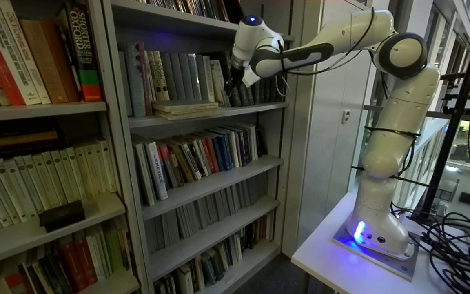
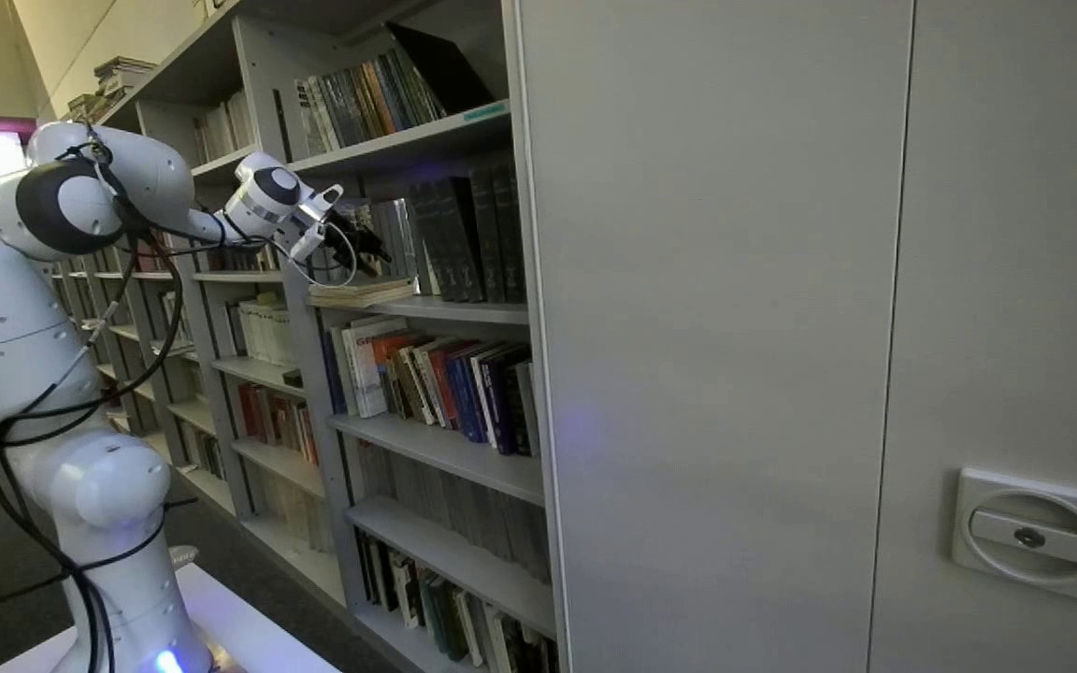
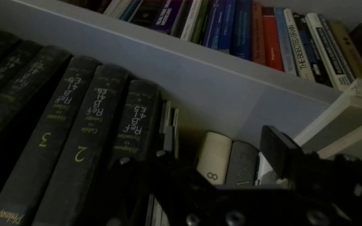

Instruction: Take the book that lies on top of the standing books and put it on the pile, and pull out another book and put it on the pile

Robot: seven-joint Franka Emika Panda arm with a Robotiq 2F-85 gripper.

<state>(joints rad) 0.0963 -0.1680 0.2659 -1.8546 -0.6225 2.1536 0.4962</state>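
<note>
The pile [image 1: 185, 109] of flat books lies at the front of a shelf in both exterior views, and its edges [image 3: 353, 116] show at the right of the wrist view. Behind it is a row of standing books [image 1: 184, 75] with grey and pale spines. My gripper [image 3: 220, 135] is open, its two fingers well apart. Between them I see a cream spine [image 3: 214, 160] marked 8 and a grey spine [image 3: 243, 164] further back. Close by the left finger are thin pale books [image 3: 176, 122]; whether they touch I cannot tell. The book on top of the standing books is hidden or out of view.
Thick black volumes [image 3: 83, 135] stand left of the gripper in the wrist view, on the same shelf. The shelf board [image 1: 202, 18] above limits height. Another row of coloured books [image 1: 202, 155] stands on the shelf below. A cable loop [image 2: 342, 266] hangs by the wrist.
</note>
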